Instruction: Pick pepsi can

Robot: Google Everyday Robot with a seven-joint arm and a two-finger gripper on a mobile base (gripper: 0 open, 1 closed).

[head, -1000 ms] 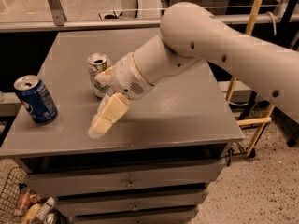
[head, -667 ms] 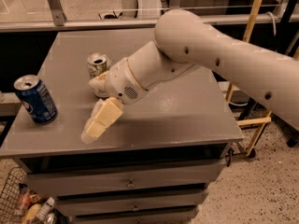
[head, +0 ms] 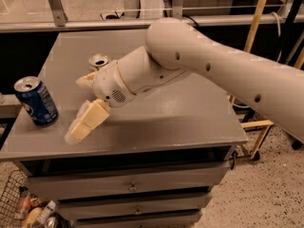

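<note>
**Left:** the pepsi can, dark blue with a silver top, stands upright near the left edge of the worktop. Its long axis is vertical and its lettering is not legible.

**Centre:** the end effector, fingers spread wide and holding nothing, is just right of the can, apart from it and opening toward it. The approach likely runs leftward.

**Far side:** a second can is partly hidden by the arm.

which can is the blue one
The pepsi can at the table's left edge, left of the gripper; the other can sits half hidden behind the arm.
</note>
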